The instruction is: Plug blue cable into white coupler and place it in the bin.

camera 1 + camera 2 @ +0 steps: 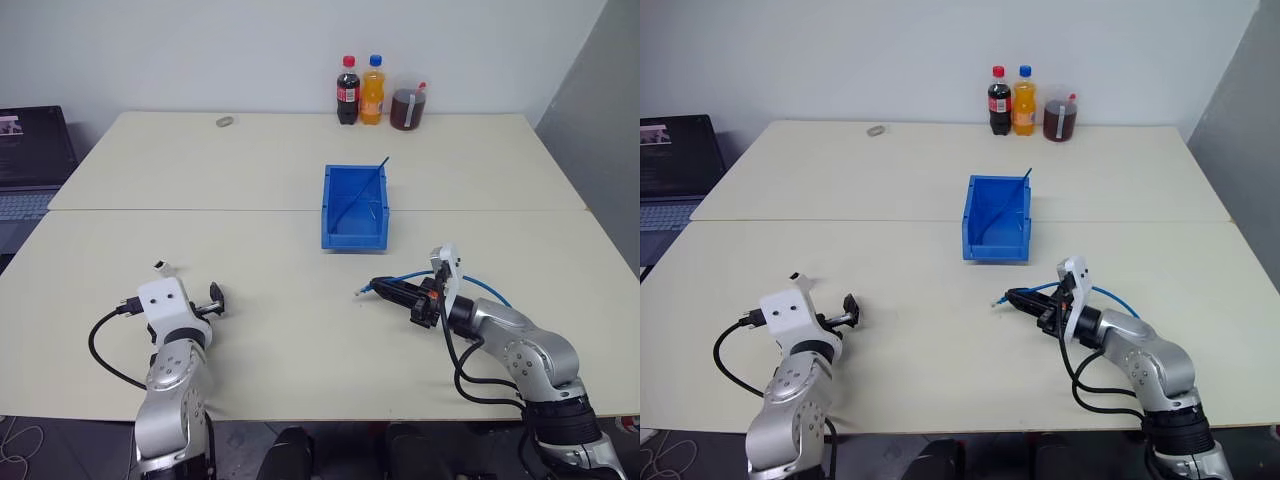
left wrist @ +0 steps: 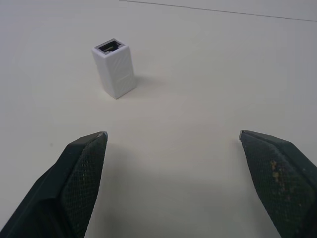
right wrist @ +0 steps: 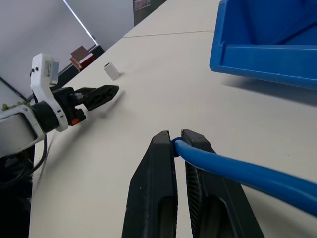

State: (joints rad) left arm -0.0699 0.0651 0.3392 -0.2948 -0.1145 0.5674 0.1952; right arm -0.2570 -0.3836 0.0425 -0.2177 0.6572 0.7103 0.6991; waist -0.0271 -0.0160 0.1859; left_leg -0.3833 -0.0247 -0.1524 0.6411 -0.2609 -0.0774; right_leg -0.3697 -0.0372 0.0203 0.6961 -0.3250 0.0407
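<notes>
The white coupler [image 2: 115, 69] stands on end on the table, its dark socket facing up, a short way beyond my left gripper [image 2: 173, 134]. That gripper is open, with nothing between its fingers. From the head camera the coupler [image 1: 160, 267] is at the near left, just behind the left gripper [image 1: 214, 300]. At the near right, my right gripper [image 3: 173, 135] is shut on the blue cable [image 3: 237, 173] close to its plug end. The cable [image 1: 490, 288] loops back over the right wrist, and its tip sticks out past the right gripper [image 1: 385, 290]. The blue bin [image 1: 355, 207] sits mid-table.
A thin dark-blue rod [image 1: 368, 188] leans inside the bin. Two soda bottles [image 1: 348, 90] and a jar of dark liquid [image 1: 408, 102] stand at the table's far edge, with a small grey ring [image 1: 225, 122] to their left. A laptop [image 1: 30, 160] sits off the left side.
</notes>
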